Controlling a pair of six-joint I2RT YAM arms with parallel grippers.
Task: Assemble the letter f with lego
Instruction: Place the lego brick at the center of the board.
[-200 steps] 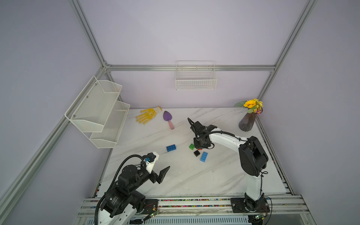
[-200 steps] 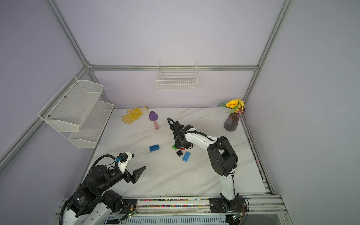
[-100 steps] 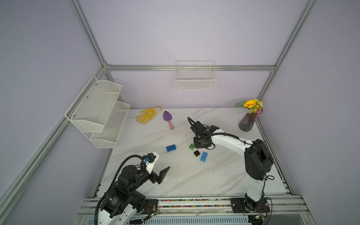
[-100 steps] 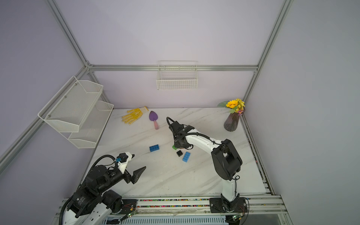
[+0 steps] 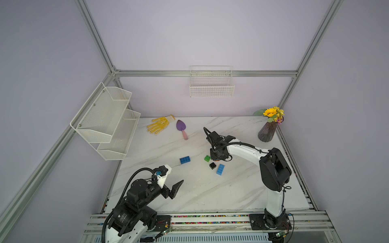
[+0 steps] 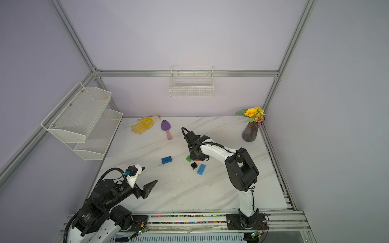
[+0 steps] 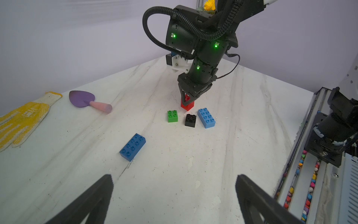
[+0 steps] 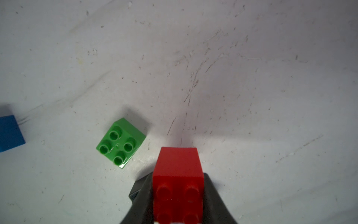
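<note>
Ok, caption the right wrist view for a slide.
Right gripper shut on the red brick, green brick nearby on the table.

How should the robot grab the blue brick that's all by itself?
Grip the lone blue brick by its two long smooth sides, across the narrow width, coming straight down from above. It lies flat, studs up, with bare table all around, so there is room on either side. The open left end effector looks nearest.

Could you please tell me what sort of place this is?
Probably a robotics lab test cell: a silver aluminium frame encloses lilac walls, a black-and-white left robot arm and right robot arm are mounted on a rail beside the white marble-patterned tabletop, and small studded plastic bricks sit on it.
</note>
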